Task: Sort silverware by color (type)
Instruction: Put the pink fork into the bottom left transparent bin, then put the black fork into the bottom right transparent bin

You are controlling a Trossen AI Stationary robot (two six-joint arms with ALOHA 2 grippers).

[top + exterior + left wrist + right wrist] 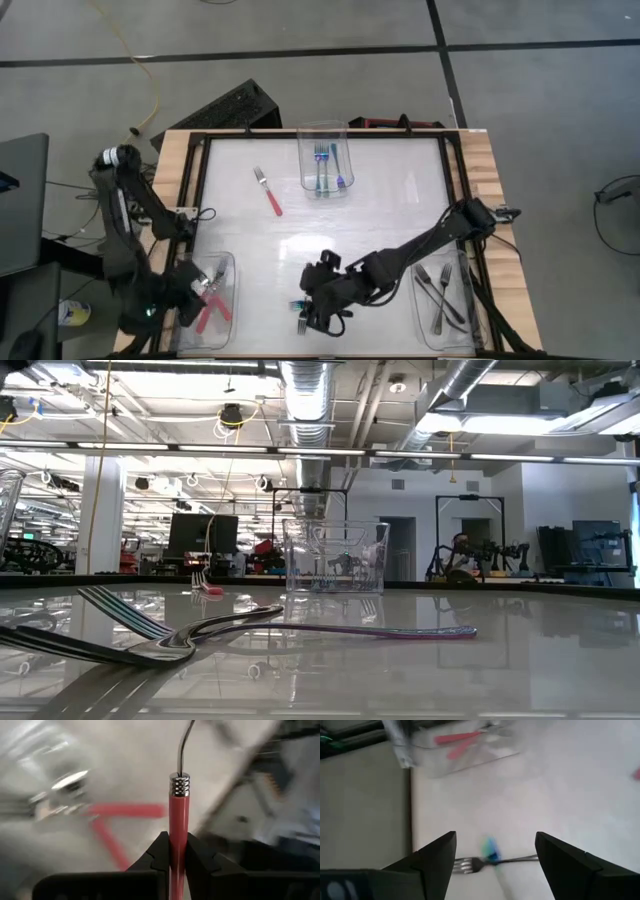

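While its fingers stand spread wide, the right tool (318, 312) hovers high over the table's near edge, about midway along it, above a blue-handled fork (492, 858) lying flat on the white table (330, 230); nothing is gripped between the fingers.

At the near left corner, the left tool (195, 290) is pressed together on a red-handled fork (179, 820), pinching its handle, with the metal neck rising past the fingertips. It sits over a clear bin (225, 265) that holds more red-handled forks (213, 312).

At the near right corner, another clear bin (462, 325) holds dark forks (438, 290).

Farther in, left of centre, a single red-handled fork (268, 191) lies loose on the table, tines toward the far edge.

At the middle of the far edge, a third clear bin (322, 130) contains blue-handled forks (322, 165), lying lengthwise.
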